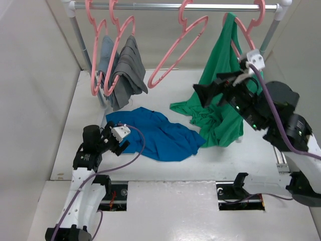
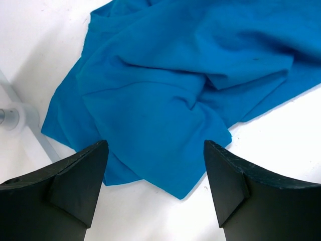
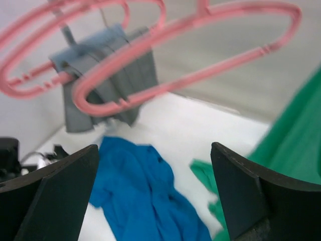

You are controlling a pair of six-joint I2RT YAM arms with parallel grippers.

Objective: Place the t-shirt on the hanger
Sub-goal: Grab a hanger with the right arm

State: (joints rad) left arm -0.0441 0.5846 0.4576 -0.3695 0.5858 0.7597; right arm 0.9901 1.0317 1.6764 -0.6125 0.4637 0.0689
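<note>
The t-shirt lies crumpled on the surface, left of centre, low enough that the left hand can come at it from the near side. That hand sits low at the shirt's near-left edge, jaws partly spread to either side of a fabric corner and closed on nothing, which looks like a set-up for pinching the hem. The right hand is raised and aimed at the bare hanger, jaws wide and empty, probably so it can steady or take the hanger while the shirt is fed on. The hanger hangs tilted from the rail, far and centre, well apart from the shirt below. The green top crowds the right side: it hangs just right of the hanger, spills onto the surface, and its lower folds reach the t-shirt's right edge (easy to snag by mistake). To the far left, grey garments on their own pink hangers and the rack post stand near the shirt's far-left corner.
</note>
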